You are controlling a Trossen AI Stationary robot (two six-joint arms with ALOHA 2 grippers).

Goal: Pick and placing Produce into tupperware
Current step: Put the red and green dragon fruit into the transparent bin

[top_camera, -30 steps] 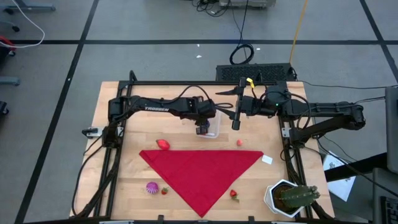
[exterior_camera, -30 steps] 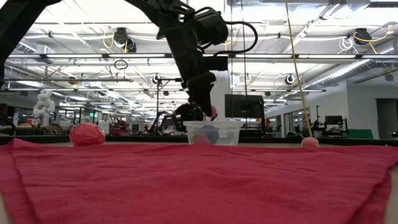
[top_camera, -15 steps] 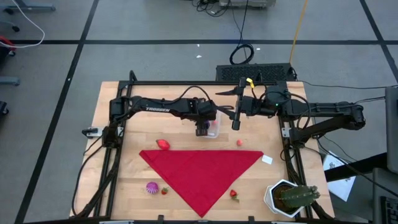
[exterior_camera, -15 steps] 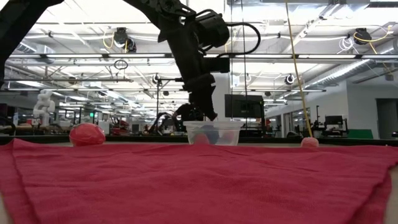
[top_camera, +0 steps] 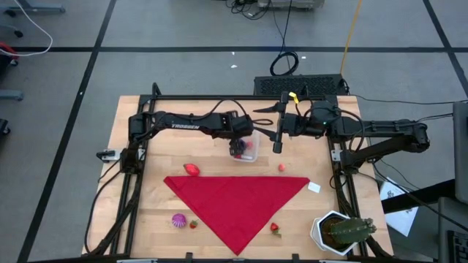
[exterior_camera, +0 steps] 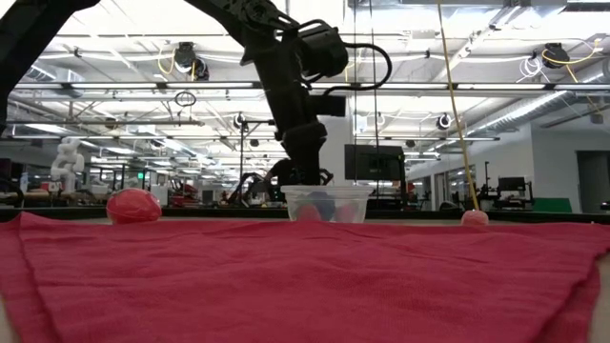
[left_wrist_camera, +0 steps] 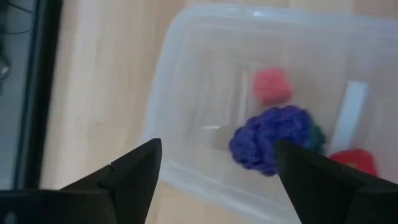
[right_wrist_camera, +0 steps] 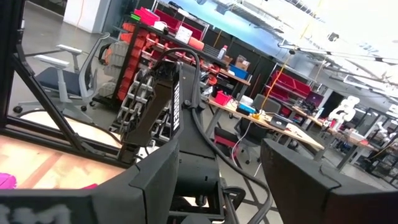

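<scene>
The clear tupperware (top_camera: 251, 150) stands at the table's far middle and holds a purple piece (left_wrist_camera: 272, 138), a pinkish piece (left_wrist_camera: 272, 85) and a red piece (left_wrist_camera: 353, 160). My left gripper (top_camera: 238, 149) hangs open just above the tub's left part, its fingers (left_wrist_camera: 134, 177) pointing down with nothing between them. More produce lies on the bare wood: a red piece (top_camera: 191, 169), a small pinkish one (top_camera: 281, 167), a magenta one (top_camera: 179, 220) and two small red ones (top_camera: 276, 228). My right gripper (top_camera: 274, 136) waits open, right of the tub.
A red cloth (top_camera: 238, 203) lies spread as a triangle over the table's near middle. A potted green cactus (top_camera: 341, 232) stands at the near right corner. A small white tag (top_camera: 314, 187) lies by the cloth's right tip.
My left gripper has opened above the tub and let go of a small pinkish piece, which has dropped into the tupperware. The gripper has stayed over the tub, shifting slightly toward the far edge.
</scene>
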